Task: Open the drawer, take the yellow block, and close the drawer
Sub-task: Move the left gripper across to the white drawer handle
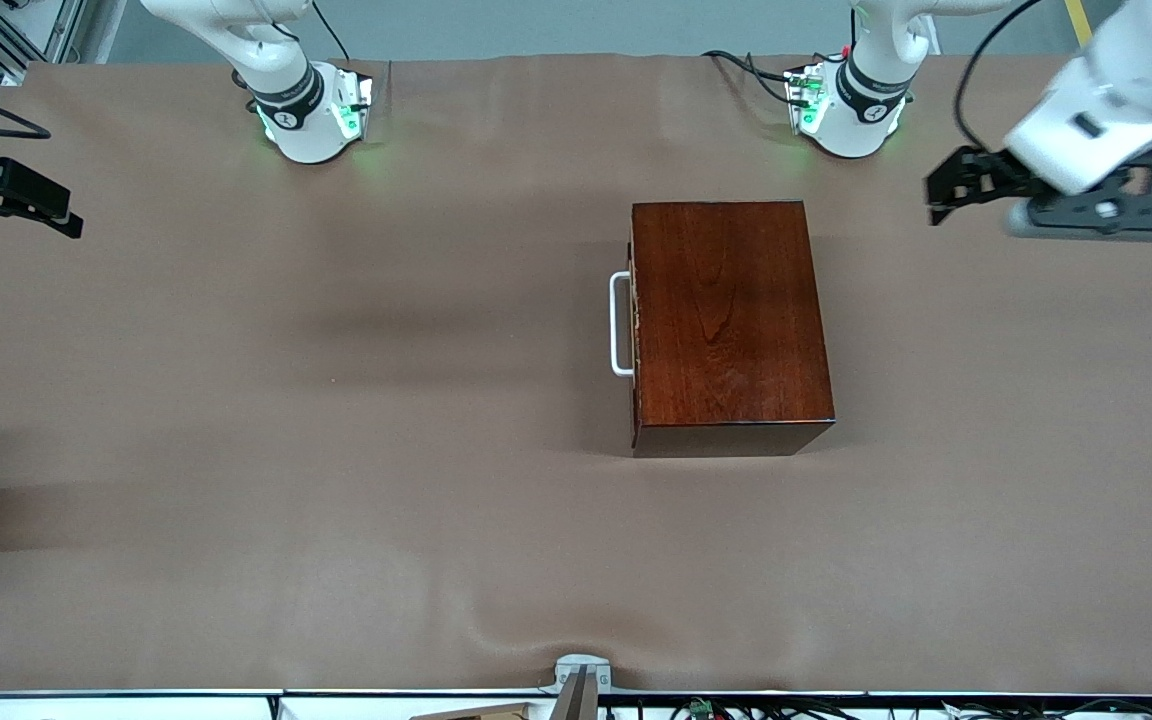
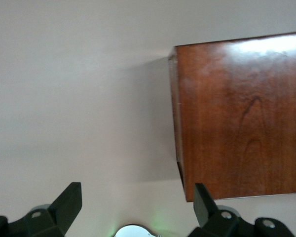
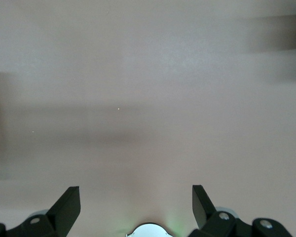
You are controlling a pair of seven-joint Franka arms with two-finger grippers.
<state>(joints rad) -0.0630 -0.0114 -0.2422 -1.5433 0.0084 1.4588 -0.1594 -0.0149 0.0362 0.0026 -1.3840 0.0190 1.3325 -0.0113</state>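
Sitting shut in the mahogany box (image 1: 726, 320), the drawer (image 1: 633, 320) shows only its white handle (image 1: 620, 324), which faces the right arm's end of the bench (image 1: 236, 400). No yellow block shows. The left arm moves, the right waits: left tool (image 1: 941, 195) hangs wide over the bench's edge near its base, right tool (image 3: 136, 205) wide over bare cloth.

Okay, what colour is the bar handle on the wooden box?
White: the U-shaped bar handle stands against the glossy reddish-brown wooden box, clearest in the front view.
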